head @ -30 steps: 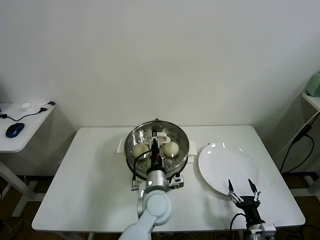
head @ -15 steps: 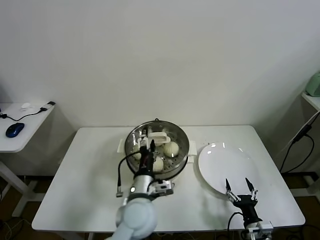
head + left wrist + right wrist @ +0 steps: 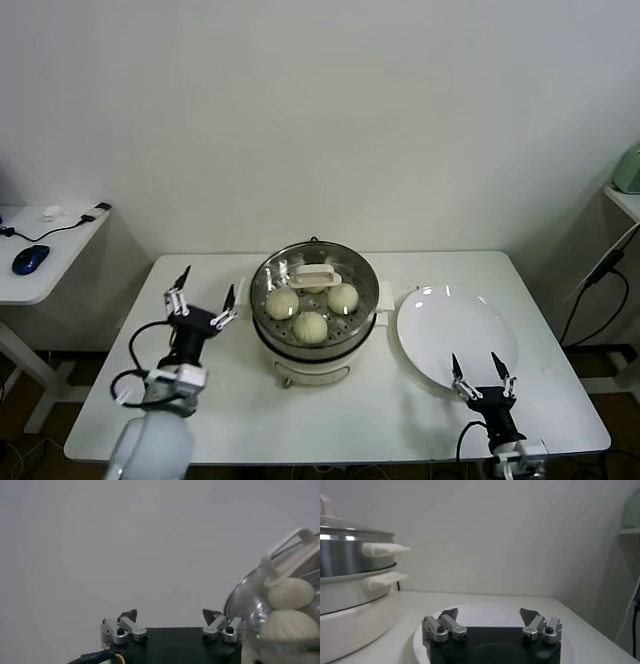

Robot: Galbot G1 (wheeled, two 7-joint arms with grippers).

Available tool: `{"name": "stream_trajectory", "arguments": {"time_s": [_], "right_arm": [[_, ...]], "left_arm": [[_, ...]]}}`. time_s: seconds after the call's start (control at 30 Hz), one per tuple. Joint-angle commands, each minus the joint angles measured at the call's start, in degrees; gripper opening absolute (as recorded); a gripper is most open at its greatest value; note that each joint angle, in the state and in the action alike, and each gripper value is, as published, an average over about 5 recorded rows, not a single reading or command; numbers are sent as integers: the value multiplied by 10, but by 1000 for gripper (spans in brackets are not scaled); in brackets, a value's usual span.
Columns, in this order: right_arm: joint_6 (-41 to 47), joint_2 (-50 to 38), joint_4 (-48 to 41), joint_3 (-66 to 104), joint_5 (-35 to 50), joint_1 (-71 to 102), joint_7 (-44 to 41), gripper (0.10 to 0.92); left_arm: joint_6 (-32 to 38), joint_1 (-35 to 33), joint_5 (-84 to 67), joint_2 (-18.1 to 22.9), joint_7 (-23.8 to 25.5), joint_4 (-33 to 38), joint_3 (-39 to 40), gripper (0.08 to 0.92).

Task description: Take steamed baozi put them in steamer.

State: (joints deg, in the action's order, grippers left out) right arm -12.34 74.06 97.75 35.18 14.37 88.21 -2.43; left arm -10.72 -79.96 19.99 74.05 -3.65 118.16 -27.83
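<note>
The steel steamer [image 3: 268, 330] stands mid-table on its white base. Three cream baozi lie on its perforated tray: left [image 3: 282, 302], front [image 3: 311, 326] and right [image 3: 343, 297]. A fourth is mostly hidden behind the white lid handle [image 3: 313, 273]. My left gripper [image 3: 200, 300] is open and empty, left of the steamer and apart from it. Its wrist view shows the gripper [image 3: 172, 617], the steamer rim [image 3: 240, 587] and two baozi [image 3: 290, 592]. My right gripper [image 3: 482, 375] is open and empty over the front edge of the white plate [image 3: 440, 325].
The right wrist view shows the right gripper [image 3: 492, 614] above the plate [image 3: 485, 607], with the steamer's side and handles [image 3: 350, 580] to one side. A side desk with a blue mouse [image 3: 30, 259] stands far left. A cable [image 3: 600, 290] hangs at the right.
My left arm has pulled back from over the steamer to the left of it, empty and open. All the baozi in the steamer now show. The right gripper has barely moved.
</note>
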Motion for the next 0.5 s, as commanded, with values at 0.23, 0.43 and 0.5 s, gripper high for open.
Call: {"name": "stream_trajectory", "arguments": {"time_s": [0.23, 0.43, 0.5], "right_arm": [[2, 0, -8, 0, 1, -6, -2, 823], [3, -2, -7, 0, 1, -6, -2, 823], [3, -3, -7, 0, 2, -6, -2, 823]], "left_arm": [[228, -93, -352, -23, -26, -176, -48, 823], [243, -94, -327, -17, -28, -179, -28, 823], [248, -95, -317, -17, -27, -180, -26, 823]]}}
